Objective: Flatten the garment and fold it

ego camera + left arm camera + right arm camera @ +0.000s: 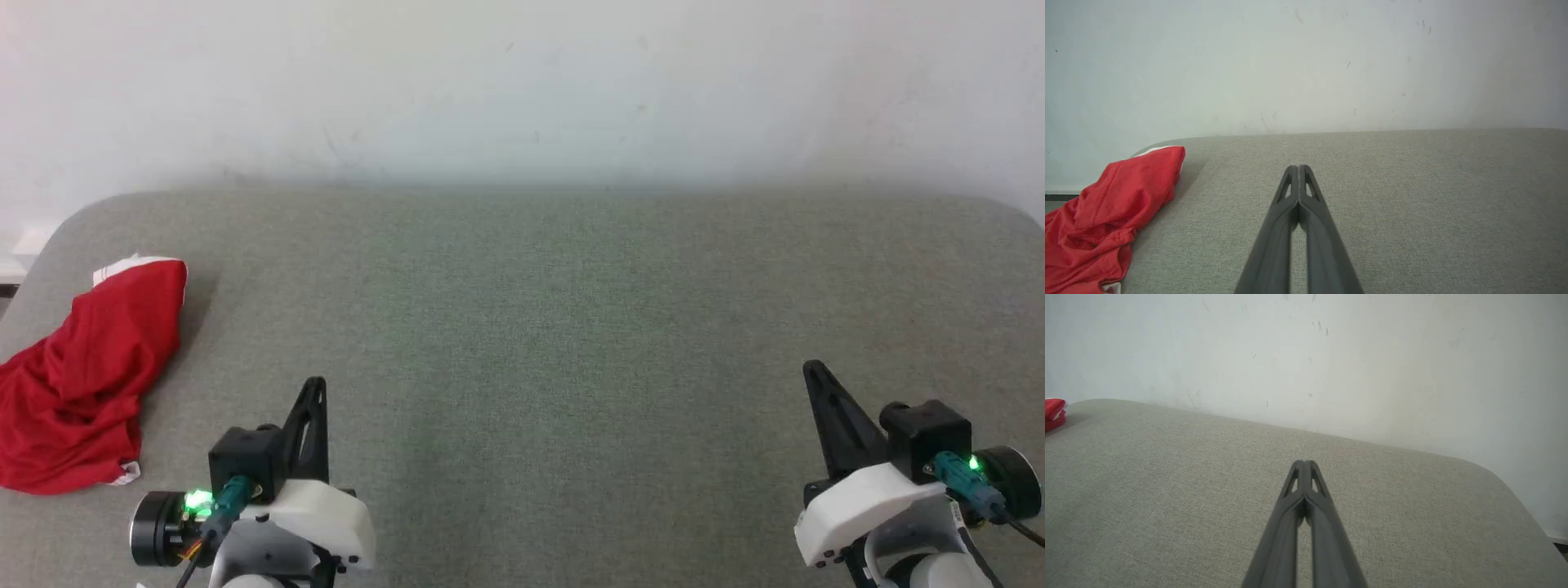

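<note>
Garment (pixel 82 367) lay bunched at desk's (pixel 571 327) left edge. Left tool (pixel 1298 169) & right tool (pixel 1303 463) were both closed, empty, well apart from it. Risk: clumsy reach w/ left could've shoved it off edge.

No text, label, brand, number or sign can be read in any view. The crumpled red garment (pixel 82 384) lies on the grey desk (pixel 571 327), well to the left of the left claw (pixel 315 390). It shows plain red cloth with a strip of white trim (pixel 114 268), and no legible lettering on the folds facing the cameras. The pale wall (pixel 522 82) beyond the claw tips carries small scuffs, not writing.
</note>
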